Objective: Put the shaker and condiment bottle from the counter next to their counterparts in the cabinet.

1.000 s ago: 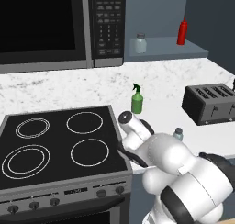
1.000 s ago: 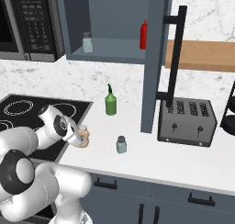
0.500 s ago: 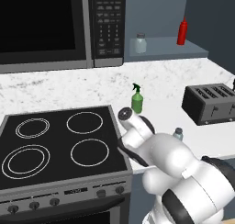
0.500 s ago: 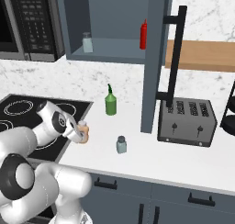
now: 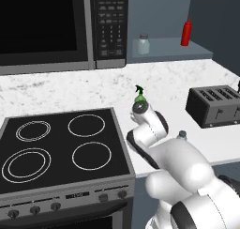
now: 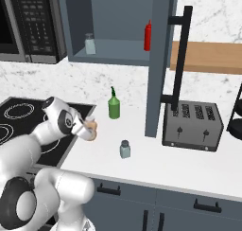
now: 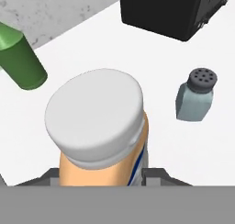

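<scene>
Nearest the hand camera, the gripper was closed on the condiment bottle, whose cream cap loomed large while its base and the fingertips were cut off at the bottom edge. Compared with a second earlier, the hand had risen and carried the bottle off the counter, just beside the stove. Beyond it the shaker stood untouched, the green bottle farther back, and the counterparts, a second shaker and a red bottle, sat on the cabinet shelf.
</scene>
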You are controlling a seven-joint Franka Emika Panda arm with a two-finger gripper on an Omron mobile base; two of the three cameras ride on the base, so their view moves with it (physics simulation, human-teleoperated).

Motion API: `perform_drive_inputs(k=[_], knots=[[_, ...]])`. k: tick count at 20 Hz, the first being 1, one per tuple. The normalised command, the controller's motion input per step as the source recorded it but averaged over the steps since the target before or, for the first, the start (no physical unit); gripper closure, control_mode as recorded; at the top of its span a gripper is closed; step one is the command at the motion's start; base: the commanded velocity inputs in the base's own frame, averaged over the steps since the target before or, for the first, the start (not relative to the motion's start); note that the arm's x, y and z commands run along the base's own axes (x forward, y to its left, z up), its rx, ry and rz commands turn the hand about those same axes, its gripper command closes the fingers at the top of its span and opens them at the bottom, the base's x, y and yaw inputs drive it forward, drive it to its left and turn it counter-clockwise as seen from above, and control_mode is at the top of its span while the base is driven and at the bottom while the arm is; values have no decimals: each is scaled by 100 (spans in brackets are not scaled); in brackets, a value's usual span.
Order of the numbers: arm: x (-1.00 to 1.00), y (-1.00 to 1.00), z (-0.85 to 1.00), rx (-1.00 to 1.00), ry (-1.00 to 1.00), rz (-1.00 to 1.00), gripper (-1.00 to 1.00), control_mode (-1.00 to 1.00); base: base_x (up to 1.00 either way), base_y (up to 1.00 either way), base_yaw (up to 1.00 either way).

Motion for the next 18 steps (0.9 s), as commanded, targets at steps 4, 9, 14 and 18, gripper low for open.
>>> perform_drive_inputs(k=[4, 9, 14, 18], knots=[[0, -24, 36, 0, 0, 8, 100, -100, 0, 0, 0], [0, -16, 40, 0, 0, 8, 100, -100, 0, 0, 0], [0, -11, 49, -1, 0, 6, 100, -100, 0, 0, 0], [0, -7, 48, -5, 0, 4, 100, -100, 0, 0, 0]])
